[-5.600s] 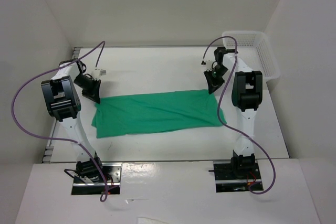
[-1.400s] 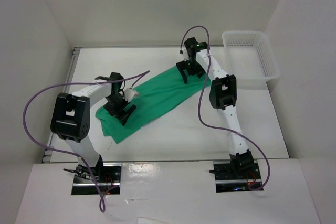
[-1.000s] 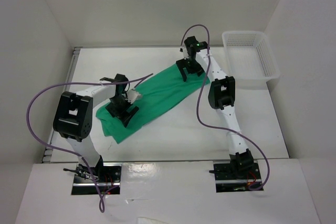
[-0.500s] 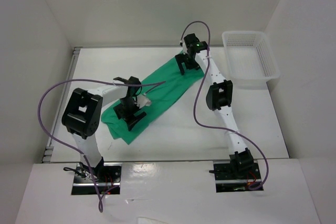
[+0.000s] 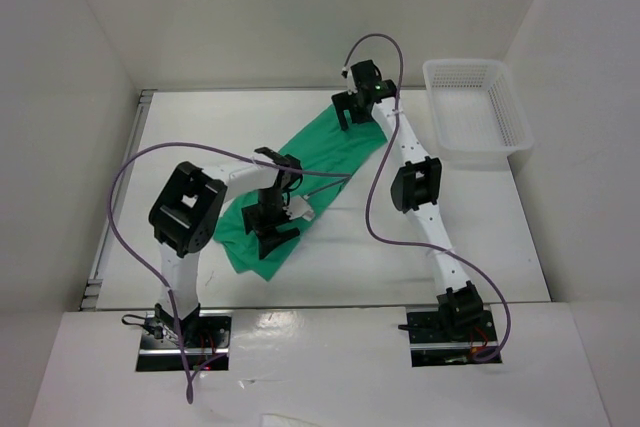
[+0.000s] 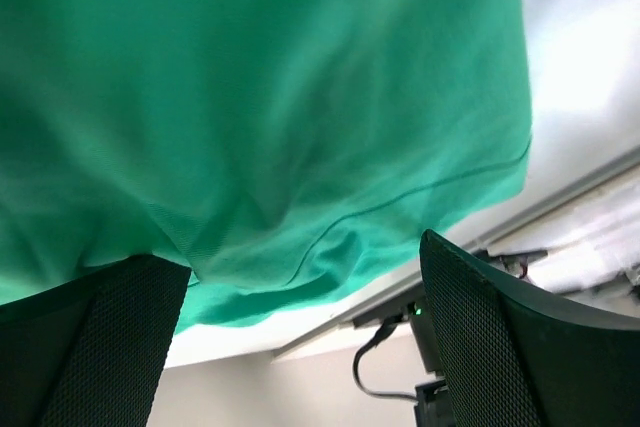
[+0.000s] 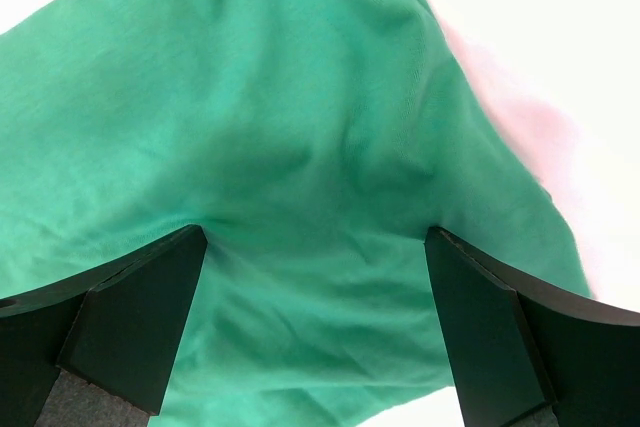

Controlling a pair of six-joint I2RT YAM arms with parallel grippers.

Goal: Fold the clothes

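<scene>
The clothes are one green T-shirt (image 5: 320, 162), folded into a long band that lies slanted from near left to far right on the white table (image 5: 480, 237). My left gripper (image 5: 268, 237) stands open over its near-left end. In the left wrist view the shirt (image 6: 260, 97) fills the top and my gripper (image 6: 300, 337) has its fingers (image 6: 90, 347) spread wide at the hem. My right gripper (image 5: 350, 112) is open on the far-right end. In the right wrist view cloth (image 7: 300, 127) spans the whole gap of that gripper (image 7: 315, 317).
A white mesh basket (image 5: 470, 107) stands at the far right of the table. White walls close in the back and both sides. Purple cables loop from both arms. The left arm's base (image 6: 430, 322) shows beyond the near table edge.
The shirt has swung to a steeper slant. My left gripper slid right and toward the near edge with its end; my right gripper moved farther back and a little left. Both jaws opened wide.
</scene>
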